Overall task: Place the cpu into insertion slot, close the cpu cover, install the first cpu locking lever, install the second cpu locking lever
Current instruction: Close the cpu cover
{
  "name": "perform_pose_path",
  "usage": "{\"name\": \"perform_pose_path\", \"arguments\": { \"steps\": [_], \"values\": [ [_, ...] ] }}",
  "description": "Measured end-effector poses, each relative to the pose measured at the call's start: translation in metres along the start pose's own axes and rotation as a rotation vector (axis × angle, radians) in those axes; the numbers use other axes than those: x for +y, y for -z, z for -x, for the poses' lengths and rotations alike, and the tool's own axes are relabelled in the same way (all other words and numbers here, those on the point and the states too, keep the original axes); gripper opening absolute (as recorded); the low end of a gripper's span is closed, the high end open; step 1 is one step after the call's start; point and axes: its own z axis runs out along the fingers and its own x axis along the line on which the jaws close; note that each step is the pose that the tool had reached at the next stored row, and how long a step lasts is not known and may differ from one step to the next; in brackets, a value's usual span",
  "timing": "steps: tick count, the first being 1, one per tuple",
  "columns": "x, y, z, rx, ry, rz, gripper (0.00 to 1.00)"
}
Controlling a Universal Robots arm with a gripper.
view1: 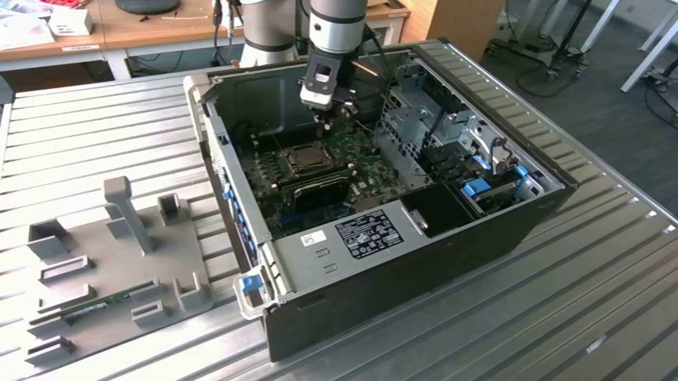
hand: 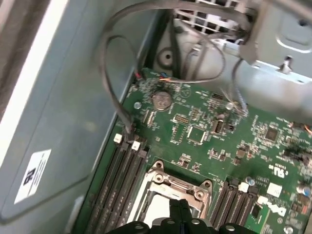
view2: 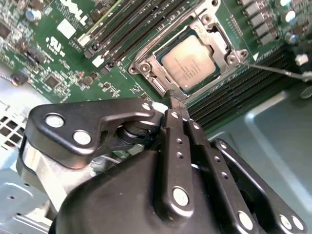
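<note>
Gripper (view1: 332, 119): clenched, fingers (view2: 169, 124) pressed together with nothing between them, tips just beside the insertion slot (view1: 304, 159).
Cpu (view2: 187, 68): seated in the slot, grey top showing, at about seven o'clock from the gripper in the exterior view.
Cpu cover (view2: 146, 62): down flat, framing the chip.
Setting: green motherboard (hand: 204, 117) inside an open computer case (view1: 424, 270).

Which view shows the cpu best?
The second wrist view: the cpu shows its whole grey top, unobstructed. The first wrist view has the gripper covering part of it; the exterior view shows it far off, as a dark square.
</note>
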Motion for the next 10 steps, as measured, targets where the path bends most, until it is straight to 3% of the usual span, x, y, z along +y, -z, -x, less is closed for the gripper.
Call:
{"name": "perform_pose_path", "arguments": {
  "steps": [10],
  "values": [
    [0.0, -0.001, 0.0, 0.0048, 0.182, -0.0043, 0.11]
  ]
}}
